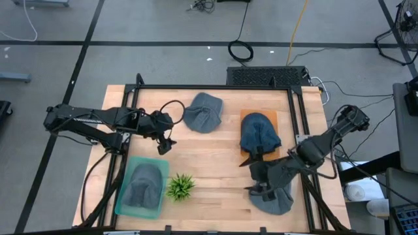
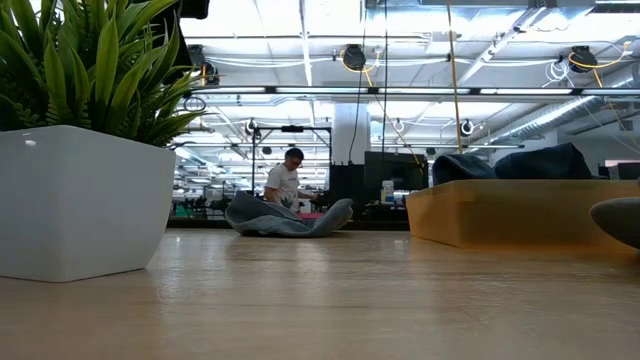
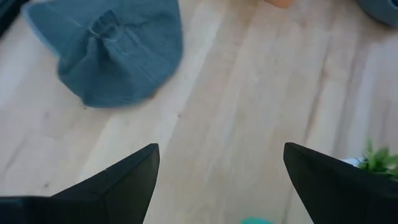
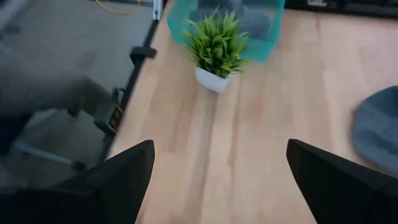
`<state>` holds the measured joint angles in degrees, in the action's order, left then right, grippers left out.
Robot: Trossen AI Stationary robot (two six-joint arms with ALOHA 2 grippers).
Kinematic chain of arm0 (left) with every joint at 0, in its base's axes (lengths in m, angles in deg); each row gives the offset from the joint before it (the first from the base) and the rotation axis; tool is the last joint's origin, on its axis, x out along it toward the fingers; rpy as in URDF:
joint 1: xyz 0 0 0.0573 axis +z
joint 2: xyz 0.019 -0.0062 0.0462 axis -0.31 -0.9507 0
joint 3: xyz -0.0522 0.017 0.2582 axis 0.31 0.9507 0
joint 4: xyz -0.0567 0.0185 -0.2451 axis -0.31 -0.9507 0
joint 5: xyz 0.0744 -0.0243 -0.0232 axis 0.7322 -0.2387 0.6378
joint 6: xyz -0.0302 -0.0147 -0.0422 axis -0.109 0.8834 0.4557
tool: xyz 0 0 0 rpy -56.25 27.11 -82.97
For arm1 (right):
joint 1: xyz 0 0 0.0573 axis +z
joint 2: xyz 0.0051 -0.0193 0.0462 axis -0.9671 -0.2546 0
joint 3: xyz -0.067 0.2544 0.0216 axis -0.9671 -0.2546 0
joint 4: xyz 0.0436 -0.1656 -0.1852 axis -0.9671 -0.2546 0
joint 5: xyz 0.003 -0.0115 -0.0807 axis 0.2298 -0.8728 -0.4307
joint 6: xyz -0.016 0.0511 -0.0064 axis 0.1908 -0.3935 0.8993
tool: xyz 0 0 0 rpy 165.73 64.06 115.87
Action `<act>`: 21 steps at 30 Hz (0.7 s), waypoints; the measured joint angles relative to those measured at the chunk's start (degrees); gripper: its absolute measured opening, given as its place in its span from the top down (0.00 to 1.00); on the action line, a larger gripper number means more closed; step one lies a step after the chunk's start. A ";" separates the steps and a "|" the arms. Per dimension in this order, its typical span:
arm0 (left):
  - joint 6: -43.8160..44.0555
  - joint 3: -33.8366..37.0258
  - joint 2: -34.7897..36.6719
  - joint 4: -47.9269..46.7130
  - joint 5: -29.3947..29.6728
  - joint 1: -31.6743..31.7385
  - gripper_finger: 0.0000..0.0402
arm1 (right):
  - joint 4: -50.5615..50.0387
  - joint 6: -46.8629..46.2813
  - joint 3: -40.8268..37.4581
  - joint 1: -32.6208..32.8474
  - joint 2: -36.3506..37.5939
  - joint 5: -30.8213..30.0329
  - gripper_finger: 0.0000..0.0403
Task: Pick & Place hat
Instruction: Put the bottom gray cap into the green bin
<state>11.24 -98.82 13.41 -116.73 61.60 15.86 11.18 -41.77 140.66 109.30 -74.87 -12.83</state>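
Several hats are in view. A grey-blue hat [image 1: 203, 111] [image 3: 112, 50] lies flat on the wooden table near its far edge. A dark blue hat [image 1: 259, 133] rests on an orange tray [image 1: 270, 117]. A grey hat [image 1: 143, 185] lies inside a teal bin [image 1: 123, 196]. Another grey hat [image 1: 277, 201] [image 4: 378, 127] lies at the near right. My left gripper [image 1: 166, 142] [image 3: 221, 180] hovers open above bare table, near side of the grey-blue hat. My right gripper [image 1: 255, 176] [image 4: 221, 180] is open in the air beside the near-right hat, pointing toward the bin.
A small green plant in a white pot [image 1: 180, 187] [image 4: 214, 53] stands next to the teal bin at the near edge. Bare wood lies in the middle of the table [image 1: 215, 163]. A person [image 2: 285, 180] is far off in the room behind.
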 joint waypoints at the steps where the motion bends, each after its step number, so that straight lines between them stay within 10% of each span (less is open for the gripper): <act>1: 0.00 0.00 0.00 0.00 -0.42 0.00 0.13 | 0.99 -1.01 -0.49 -0.44 -0.02 1.19 0.13; 21: 3.65 0.00 0.00 -0.35 -11.53 1.54 0.13 | 2.03 7.25 -6.84 -6.35 -9.22 12.50 0.13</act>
<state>14.89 -98.82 13.41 -117.08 50.07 17.40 13.21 -34.52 133.81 102.96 -84.09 -0.33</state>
